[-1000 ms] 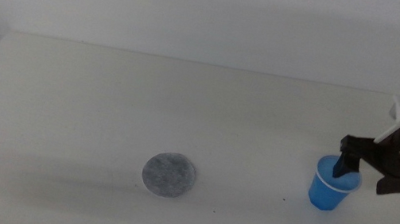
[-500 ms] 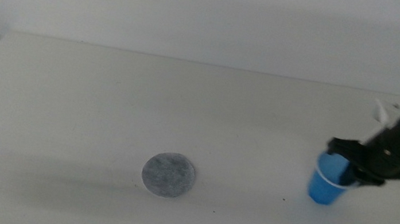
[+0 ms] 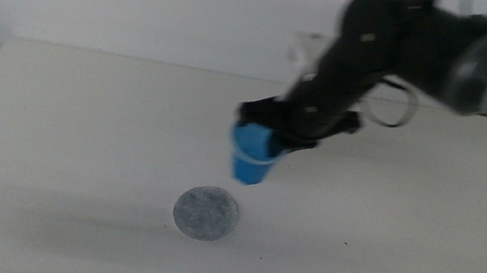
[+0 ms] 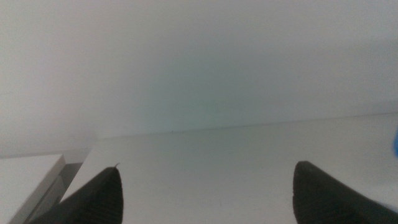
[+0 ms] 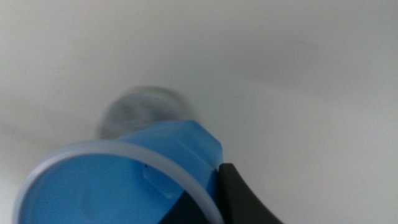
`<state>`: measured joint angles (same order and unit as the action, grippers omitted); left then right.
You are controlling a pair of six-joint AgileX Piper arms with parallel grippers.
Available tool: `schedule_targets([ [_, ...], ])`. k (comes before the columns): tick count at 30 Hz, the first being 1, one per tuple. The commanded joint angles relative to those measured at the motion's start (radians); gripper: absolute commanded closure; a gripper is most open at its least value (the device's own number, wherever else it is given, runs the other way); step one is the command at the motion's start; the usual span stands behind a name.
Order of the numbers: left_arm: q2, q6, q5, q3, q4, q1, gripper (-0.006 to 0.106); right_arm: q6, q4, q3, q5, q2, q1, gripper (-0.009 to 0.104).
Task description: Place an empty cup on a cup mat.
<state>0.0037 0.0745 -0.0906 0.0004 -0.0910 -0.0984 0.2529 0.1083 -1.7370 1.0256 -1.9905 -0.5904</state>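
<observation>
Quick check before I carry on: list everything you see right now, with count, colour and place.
cup: one, bright blue with pale rim, held above the table, just behind the mat
cup mat: one, mottled grey, flat on the table near the front centre
table: one, white, under everything
right gripper: one, dark, reaching in from the right, shut on the cup's rim
left gripper: one, dark, waiting at the table's front left corner, jaws apart
</observation>
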Motion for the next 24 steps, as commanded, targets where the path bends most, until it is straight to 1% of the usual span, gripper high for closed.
schedule_targets([
  [1, -0.004, 0.003, 0.005, 0.000, 0.002, -0.002, 0.007, 0.020, -0.016, -0.064, 0.029, -0.048, -0.048, 0.097],
  [4, -0.004, 0.003, 0.005, 0.000, 0.002, -0.002, 0.007, 0.024, -0.016, -0.103, 0.037, -0.099, -0.096, 0.097],
  [8, -0.004, 0.003, 0.005, 0.000, 0.002, -0.002, 0.007, 0.037, -0.016, -0.109, 0.028, -0.135, -0.124, 0.097],
  [12, -0.004, 0.003, 0.005, 0.000, 0.002, -0.002, 0.007, 0.037, -0.016, -0.109, 0.012, -0.162, -0.127, 0.097],
  [15, -0.004, 0.003, 0.005, 0.000, 0.002, -0.002, 0.007, 0.037, -0.035, -0.109, -0.028, -0.173, -0.127, 0.097],
  [21, -0.004, 0.003, 0.005, 0.000, 0.002, -0.002, 0.007, 0.037, -0.053, -0.109, -0.053, -0.194, -0.127, 0.097],
  [24, -0.004, 0.003, 0.005, 0.000, 0.002, -0.002, 0.007, 0.043, -0.049, -0.109, -0.053, -0.205, -0.127, 0.097],
])
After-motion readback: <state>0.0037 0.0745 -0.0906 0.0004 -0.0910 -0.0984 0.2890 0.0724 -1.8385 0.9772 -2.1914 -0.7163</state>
